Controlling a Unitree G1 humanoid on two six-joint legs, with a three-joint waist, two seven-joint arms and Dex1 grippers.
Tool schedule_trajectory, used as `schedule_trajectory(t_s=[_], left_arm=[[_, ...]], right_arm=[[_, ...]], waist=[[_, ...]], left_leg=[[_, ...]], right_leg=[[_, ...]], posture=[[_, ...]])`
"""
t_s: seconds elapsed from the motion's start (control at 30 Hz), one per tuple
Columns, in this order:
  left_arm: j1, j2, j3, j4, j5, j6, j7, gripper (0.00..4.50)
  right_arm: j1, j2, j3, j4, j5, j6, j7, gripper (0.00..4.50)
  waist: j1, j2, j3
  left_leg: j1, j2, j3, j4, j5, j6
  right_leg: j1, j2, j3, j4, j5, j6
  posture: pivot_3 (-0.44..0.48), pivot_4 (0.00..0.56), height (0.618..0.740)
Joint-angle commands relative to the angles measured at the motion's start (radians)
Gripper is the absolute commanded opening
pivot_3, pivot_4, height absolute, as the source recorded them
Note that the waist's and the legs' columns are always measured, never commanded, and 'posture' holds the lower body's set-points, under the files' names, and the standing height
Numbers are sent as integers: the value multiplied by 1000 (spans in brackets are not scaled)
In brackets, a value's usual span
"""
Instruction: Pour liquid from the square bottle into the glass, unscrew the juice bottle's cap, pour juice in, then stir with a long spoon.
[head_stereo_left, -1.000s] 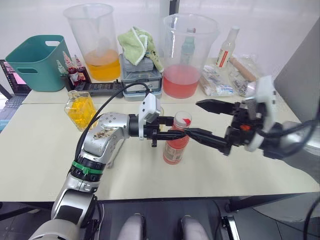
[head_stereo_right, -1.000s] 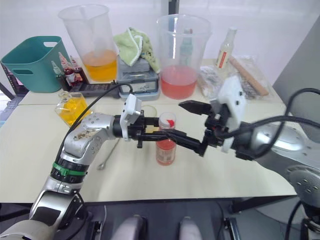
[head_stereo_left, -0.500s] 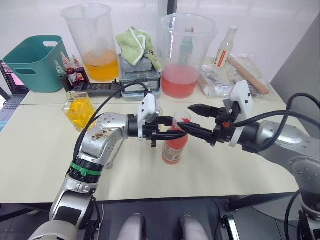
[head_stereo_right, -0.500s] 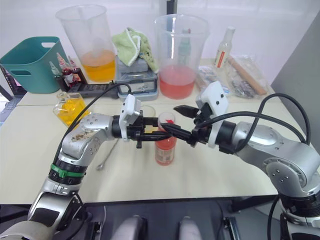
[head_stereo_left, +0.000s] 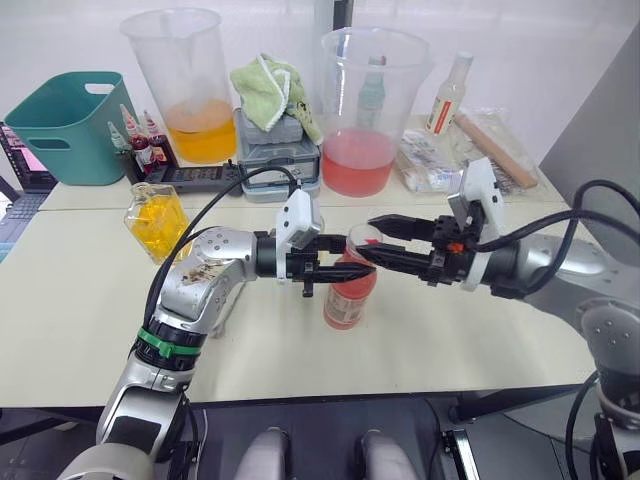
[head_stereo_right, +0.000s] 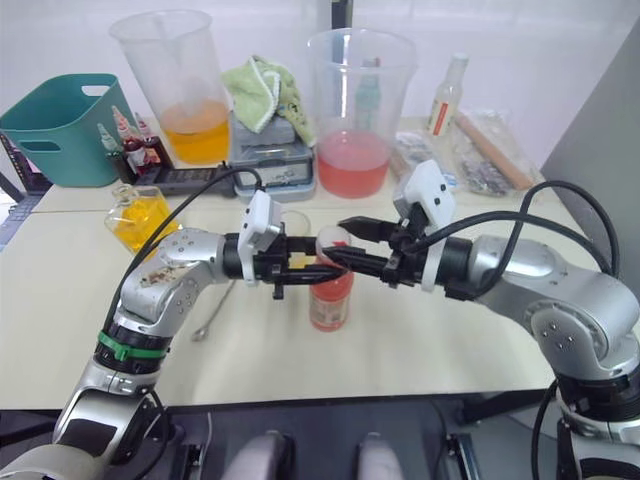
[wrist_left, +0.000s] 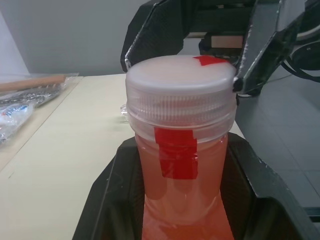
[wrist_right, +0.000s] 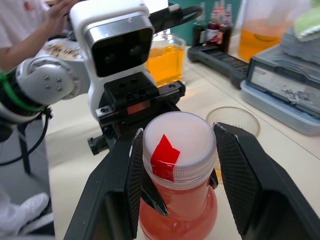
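The juice bottle (head_stereo_left: 349, 295) is shown standing upright on the cream table (head_stereo_left: 80, 300), its long axis vertical and its neck pointing straight up, near the middle of the tabletop. It is held just below the cap by the left gripper (head_stereo_left: 338, 268), whose two black fingers are closed against opposite sides of the neck, as seen in the left wrist view. The white cap (wrist_right: 179, 145), marked with a red patch, is still seated on the neck. The right gripper (head_stereo_left: 372, 238) is now placed about the cap, one finger on each side; whether the fingers press the cap or stand just off it cannot be told. Compared with one second earlier, the right gripper has been brought in from the robot's right, where it was spread wide beside the bottle, and its fingers have been narrowed around the cap; the bottle and the left gripper are unchanged. Just behind the bottle the small glass (wrist_right: 233, 123) is seen. The square bottle (head_stereo_left: 159, 220) of yellow-orange liquid stands well apart on the robot's left. At the back of the table two large beakers are placed, one with orange liquid (head_stereo_left: 190, 84) and one with pink liquid (head_stereo_left: 372, 108).
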Motion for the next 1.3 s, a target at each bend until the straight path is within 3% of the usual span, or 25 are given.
schedule_trajectory(t_s=[0.03, 0.27, 0.47, 0.53, 0.7, 0.73, 0.87, 1.07, 1.3], left_arm=[[31, 20, 11, -37, 3, 27, 32, 1487], [87, 48, 28, -117, -10, 60, 74, 1487], [101, 57, 31, -151, -23, 80, 106, 1487], [106, 60, 34, -158, -26, 83, 113, 1487], [111, 64, 32, -166, -31, 80, 121, 1487], [112, 64, 31, -167, -32, 78, 121, 1487], [111, 55, 27, -148, -27, 60, 118, 1487], [96, 33, 16, -95, -22, 30, 106, 1487], [86, 30, 5, -65, -20, 6, 84, 1487]], right_arm=[[-104, -57, 150, 146, -140, -139, 472, 1691], [-361, 72, 300, 513, -365, -356, 880, 1691], [-514, 169, 334, 708, -458, -386, 1007, 1691], [-549, 164, 337, 719, -443, -370, 1007, 2787], [-537, 105, 292, 634, -379, -322, 1007, 4378], [-529, 98, 277, 618, -373, -310, 1007, 4452], [-475, 65, 197, 522, -341, -240, 935, 4452], [-260, 33, 13, 232, -299, -56, 582, 4452], [-165, 76, -77, 43, -233, 116, 282, 4452]], waist=[[-2, 1, 0], [-8, 1, 0], [-7, 1, 0], [-7, 1, 0], [-4, 1, 0], [-4, 1, 0], [-5, 1, 0], [2, 1, 0], [1, 1, 0]], left_leg=[[0, -1, 1, 0, 0, 0], [2, 0, 2, -3, 0, 0], [2, 0, 0, -3, 0, 0], [2, 0, 0, -3, 0, 0], [1, 0, -1, -3, 0, 0], [1, 0, -1, -3, 0, 0], [1, 0, -1, -4, 0, 0], [1, 0, -1, -4, 0, 0], [2, 0, -1, -3, 0, 0]], right_leg=[[0, 0, 1, 0, 0, 0], [0, 1, 0, 0, 0, 0], [-1, -1, 0, 0, 0, 0], [-2, -1, 0, 1, 0, 0], [-3, -1, 0, 1, 0, 0], [-3, -2, 0, 1, 0, 0], [-3, -1, 0, 1, 0, 0], [-2, -3, 1, 0, 0, 0], [-1, -2, 1, 0, 0, 0]], posture=[[0, 150, 740], [0, 150, 740], [0, 150, 740], [0, 150, 740], [0, 150, 740], [0, 150, 740], [0, 150, 740], [0, 150, 740], [0, 150, 740]])
